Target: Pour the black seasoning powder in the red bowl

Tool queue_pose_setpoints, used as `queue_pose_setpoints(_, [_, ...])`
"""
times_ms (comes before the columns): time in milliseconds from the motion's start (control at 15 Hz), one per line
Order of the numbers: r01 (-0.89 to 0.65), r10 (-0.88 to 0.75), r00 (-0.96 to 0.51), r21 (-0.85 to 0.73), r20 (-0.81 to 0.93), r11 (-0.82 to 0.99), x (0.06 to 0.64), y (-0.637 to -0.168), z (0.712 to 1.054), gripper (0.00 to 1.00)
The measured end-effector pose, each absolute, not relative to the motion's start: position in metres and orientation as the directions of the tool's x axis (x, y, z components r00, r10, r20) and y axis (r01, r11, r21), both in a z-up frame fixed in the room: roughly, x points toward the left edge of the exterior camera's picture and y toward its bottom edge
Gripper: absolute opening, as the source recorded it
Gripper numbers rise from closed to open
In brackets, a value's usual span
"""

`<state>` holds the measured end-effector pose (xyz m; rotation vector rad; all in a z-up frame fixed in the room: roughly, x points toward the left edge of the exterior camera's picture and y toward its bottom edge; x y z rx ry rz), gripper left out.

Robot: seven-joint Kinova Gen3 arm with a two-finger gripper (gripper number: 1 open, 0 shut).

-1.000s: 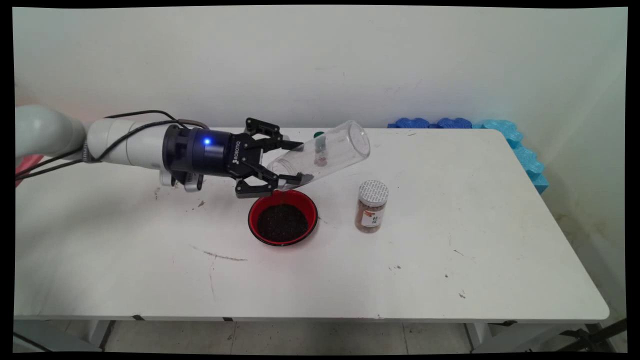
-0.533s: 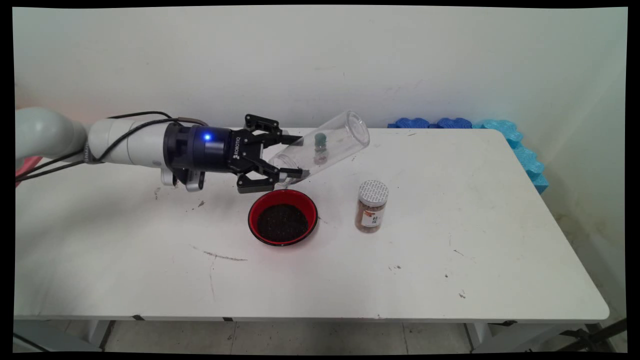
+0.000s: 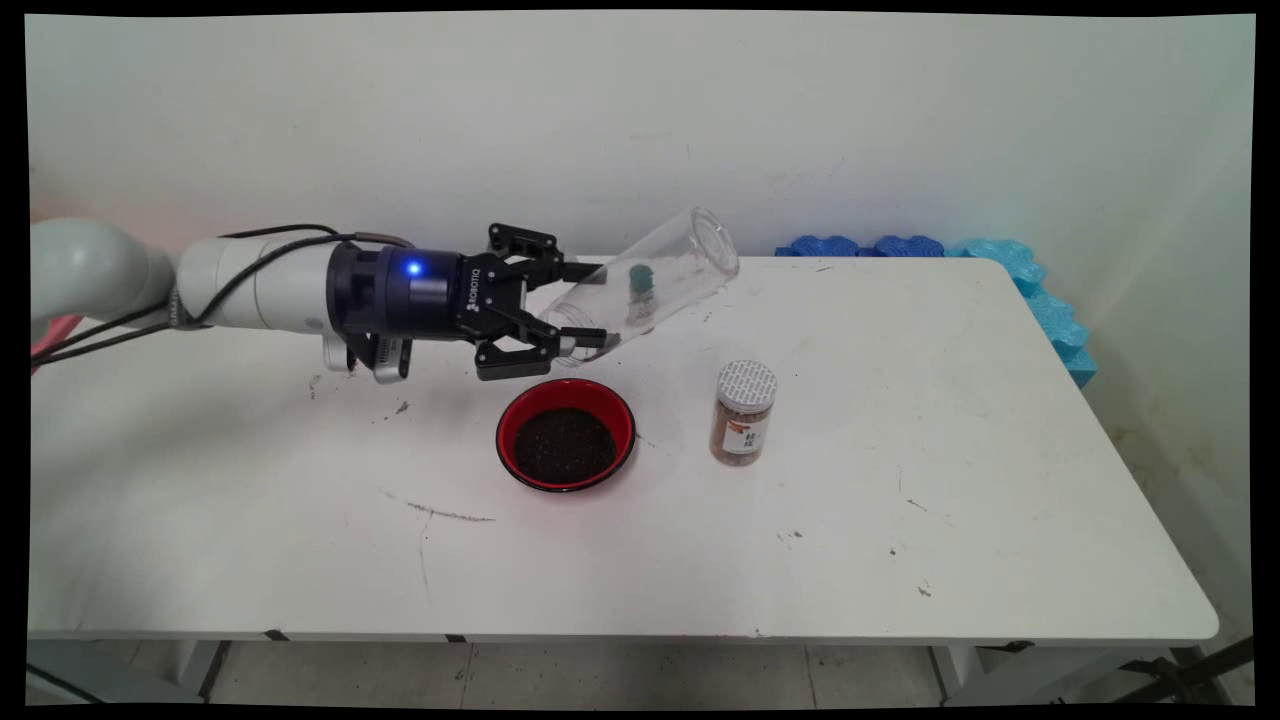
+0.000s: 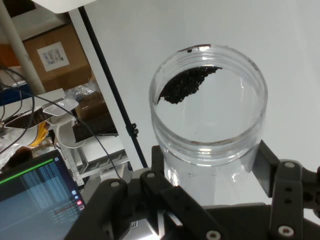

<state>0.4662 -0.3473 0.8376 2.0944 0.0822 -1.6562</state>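
Since a second ago: clear jar tipped further, its closed end raised higher above the table; gripper slightly higher.

Gripper: fingers clamped on the clear jar near its open mouth, held just above the red bowl.
Clear jar: a few dark grains inside.
Red bowl: holds dark grains.
Capped spice jar: upright, right of bowl.
Blue foam: far right edge.

A robotics lab: white worktable against a bare wall, cardboard boxes and a lit monitor (cables trailing) beside it.
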Motion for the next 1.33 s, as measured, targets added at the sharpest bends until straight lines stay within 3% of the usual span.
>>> queue_pose_setpoints(667, [0.274, -0.310, 0.326, 0.403, -0.893, -0.873, 0.468, -0.348, 0.833, 0.00])
queue_pose_setpoints(1333, [0.017, -0.594, 0.434, 0.665, -0.678, -0.747, 0.470, -0.359, 0.871, 0.00])
